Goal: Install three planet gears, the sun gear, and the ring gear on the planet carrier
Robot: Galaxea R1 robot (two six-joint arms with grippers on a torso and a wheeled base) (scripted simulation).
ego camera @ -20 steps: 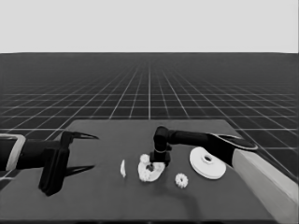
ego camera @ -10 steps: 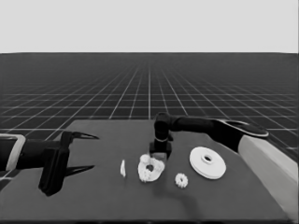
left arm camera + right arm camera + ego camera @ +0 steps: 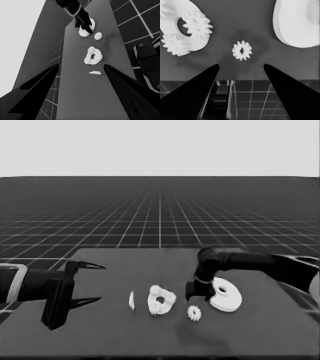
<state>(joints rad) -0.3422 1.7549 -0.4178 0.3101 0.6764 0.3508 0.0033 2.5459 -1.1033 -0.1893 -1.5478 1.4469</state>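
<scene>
Shifting rightward from the smaller round part (image 3: pixel 161 300), my right hand (image 3: pixel 195 292), fingers spread and empty, is centring over the loose gear (image 3: pixel 242 50) before I descend.

The dark table (image 3: pixel 100 340) carries a thin white piece (image 3: pixel 131 300) toward its left-centre, lying alone on the surface and apart from the other white parts. Seen from the left wrist, the same piece (image 3: pixel 95 72) appears as a narrow sliver. Dark machinery (image 3: pixel 147 65) with small blue lights stands past the table's edge. A grid floor (image 3: pixel 160 220) surrounds the table.
</scene>
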